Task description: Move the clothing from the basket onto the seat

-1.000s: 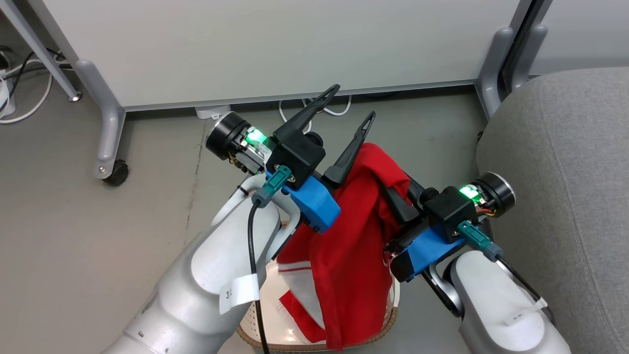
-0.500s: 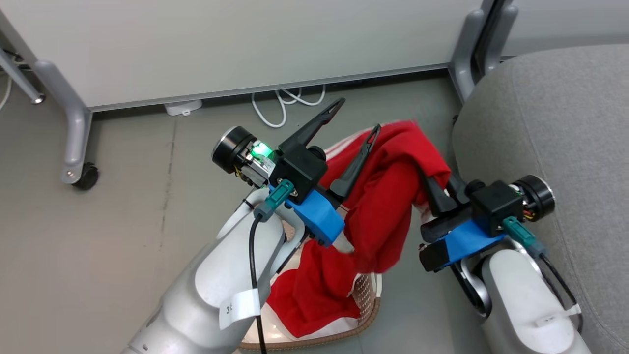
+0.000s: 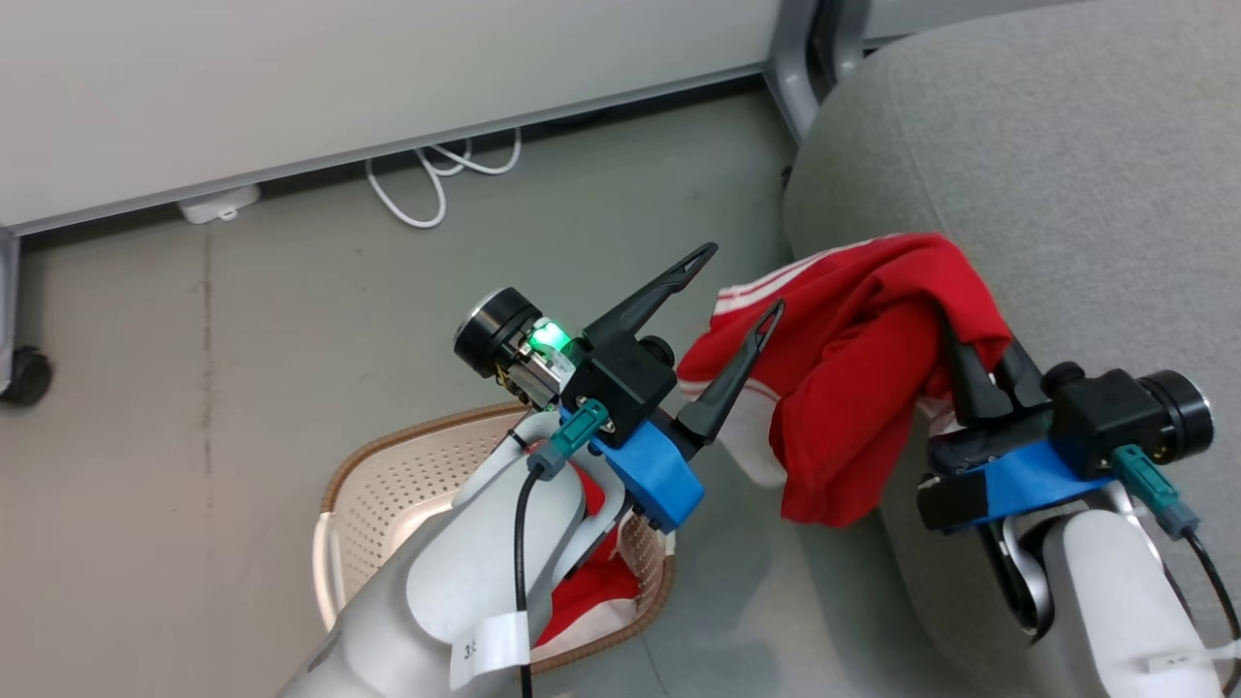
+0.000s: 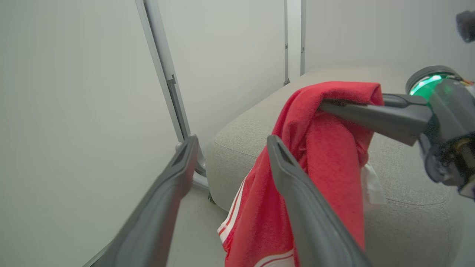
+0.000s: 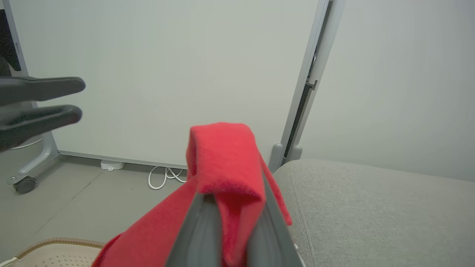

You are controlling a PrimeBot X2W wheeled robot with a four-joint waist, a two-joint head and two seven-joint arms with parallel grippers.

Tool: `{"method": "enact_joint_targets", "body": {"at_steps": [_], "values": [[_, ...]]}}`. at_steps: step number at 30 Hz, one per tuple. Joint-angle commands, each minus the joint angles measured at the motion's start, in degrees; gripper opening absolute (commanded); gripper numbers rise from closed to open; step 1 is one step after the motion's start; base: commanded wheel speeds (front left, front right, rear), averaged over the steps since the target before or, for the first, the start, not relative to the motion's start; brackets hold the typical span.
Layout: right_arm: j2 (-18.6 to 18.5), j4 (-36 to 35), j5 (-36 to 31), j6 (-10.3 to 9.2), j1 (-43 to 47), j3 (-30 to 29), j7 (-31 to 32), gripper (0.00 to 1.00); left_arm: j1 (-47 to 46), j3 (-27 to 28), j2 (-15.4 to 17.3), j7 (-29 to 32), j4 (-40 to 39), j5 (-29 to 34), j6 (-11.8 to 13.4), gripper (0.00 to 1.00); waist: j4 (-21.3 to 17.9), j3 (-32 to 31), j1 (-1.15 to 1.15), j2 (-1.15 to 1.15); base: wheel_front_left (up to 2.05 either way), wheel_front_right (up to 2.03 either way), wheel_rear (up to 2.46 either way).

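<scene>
Bare seat (image 3: pixel 1066 145) cushion lies open beyond the red garment (image 3: pixel 853 388) hanging at its edge. The left forearm (image 3: pixel 465 591) crosses over the basket (image 3: pixel 407 485), covering much of its mouth. Open floor (image 3: pixel 242 339) stretches left; 1 cable (image 3: pixel 419 225) and a grey post (image 3: pixel 790 48) line the panel (image 3: pixel 388 68).

Basket (image 3: pixel 397 485) on floor (image 3: pixel 242 339), L of seat (image 3: pixel 1066 145).

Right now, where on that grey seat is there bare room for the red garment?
The seat is bare everywhere past the red garment, toward its far side. Crowded: its near edge, where the right hand grips the garment and the open left hand hovers alongside.
</scene>
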Motion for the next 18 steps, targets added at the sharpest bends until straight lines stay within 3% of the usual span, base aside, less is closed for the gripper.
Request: {"method": "enact_joint_targets", "body": {"at_steps": [1,18], "values": [[-0.26,-0.57,-0.02,0.01,0.76,-0.39,-0.08,0.00,0.45,-0.10,0.08,-0.16,-0.12,-0.12,-0.07,1.00,-1.38,0.94,0.00,0.00,0.00,0.00,0.00],[1.38,-4.23,0.26,0.01,6.34,-8.69,-0.08,0.00,0.11,-4.92,1.05,-0.16,-0.37,-1.06,-0.10,1.00,-8.16,3.61,0.00,0.00,0.00,0.00,0.00]]}}
